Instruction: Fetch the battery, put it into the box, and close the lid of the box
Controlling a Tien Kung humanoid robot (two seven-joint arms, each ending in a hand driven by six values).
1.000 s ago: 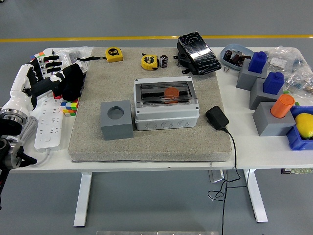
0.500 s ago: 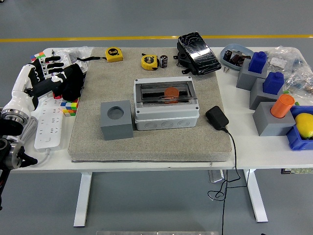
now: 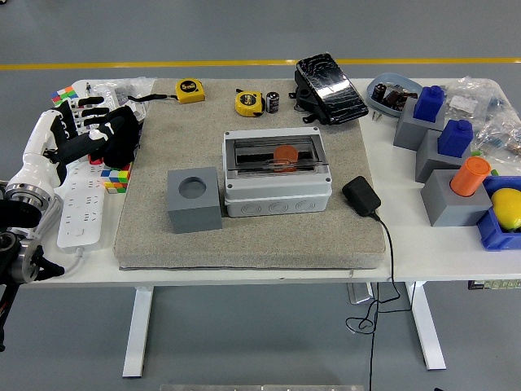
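The left robot hand (image 3: 110,134) hangs left of the box (image 3: 277,173), fingers loosely spread, holding nothing. The box's lid is closed over the battery (image 3: 285,155).

Bright, even overhead light; sharp focus

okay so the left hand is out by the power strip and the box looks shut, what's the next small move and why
Probably pull the left hand back to rest. The orange battery already shows through the closed clear lid of the grey box, and the hand hangs empty, fingers spread, over the power strip, so nothing looks left to do.
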